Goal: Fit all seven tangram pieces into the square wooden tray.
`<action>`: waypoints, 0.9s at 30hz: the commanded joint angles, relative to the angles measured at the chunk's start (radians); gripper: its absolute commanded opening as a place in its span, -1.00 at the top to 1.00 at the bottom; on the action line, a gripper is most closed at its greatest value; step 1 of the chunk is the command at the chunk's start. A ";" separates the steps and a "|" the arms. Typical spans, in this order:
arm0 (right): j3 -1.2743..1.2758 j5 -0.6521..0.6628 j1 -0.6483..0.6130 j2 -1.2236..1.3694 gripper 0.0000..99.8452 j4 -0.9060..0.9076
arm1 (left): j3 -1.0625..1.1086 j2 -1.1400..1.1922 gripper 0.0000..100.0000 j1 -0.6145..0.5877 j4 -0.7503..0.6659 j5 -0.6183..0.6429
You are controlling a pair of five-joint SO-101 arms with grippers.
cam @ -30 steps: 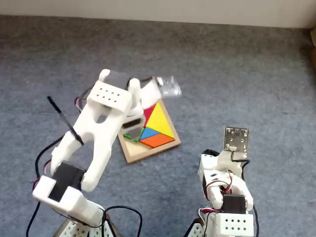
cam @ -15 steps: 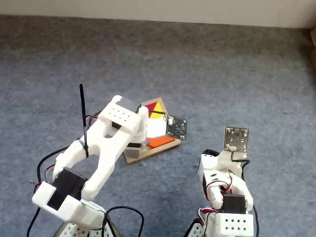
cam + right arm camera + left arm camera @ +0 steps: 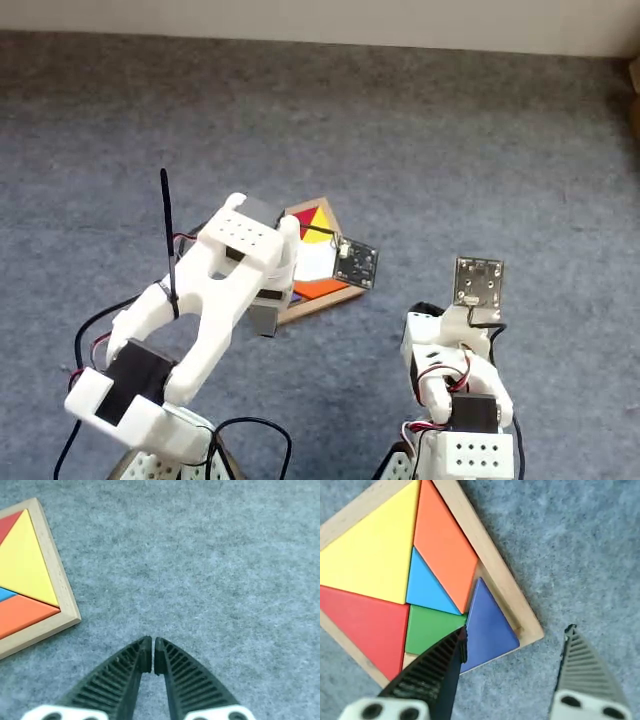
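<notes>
The left gripper point(image 3: 515, 629) is hovering wide open and empty at a corner of the wooden tray point(image 3: 487, 555). One finger is over the blue triangle point(image 3: 487, 627), which is lying across the rim there, and the other is out over carpet point(image 3: 580, 540). The right gripper point(image 3: 152, 641) is sitting pinched closed, holding nothing, above open carpet beside the tray.
</notes>
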 commanded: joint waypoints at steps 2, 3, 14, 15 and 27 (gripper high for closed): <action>0.114 -0.006 0.010 -0.019 0.94 -0.019 | -0.054 -0.077 0.40 -0.028 -0.009 0.069; 0.114 -0.006 0.010 -0.019 0.94 -0.019 | -0.067 -0.091 0.40 -0.045 -0.009 0.081; 0.114 -0.006 0.010 -0.018 0.94 -0.016 | -0.073 -0.156 0.40 -0.160 -0.014 0.092; 0.114 -0.006 0.010 -0.018 0.94 -0.016 | -0.071 -0.140 0.41 -0.162 -0.028 0.092; 0.114 -0.006 0.010 -0.018 0.94 -0.016 | -0.015 0.024 0.52 -0.125 -0.222 0.098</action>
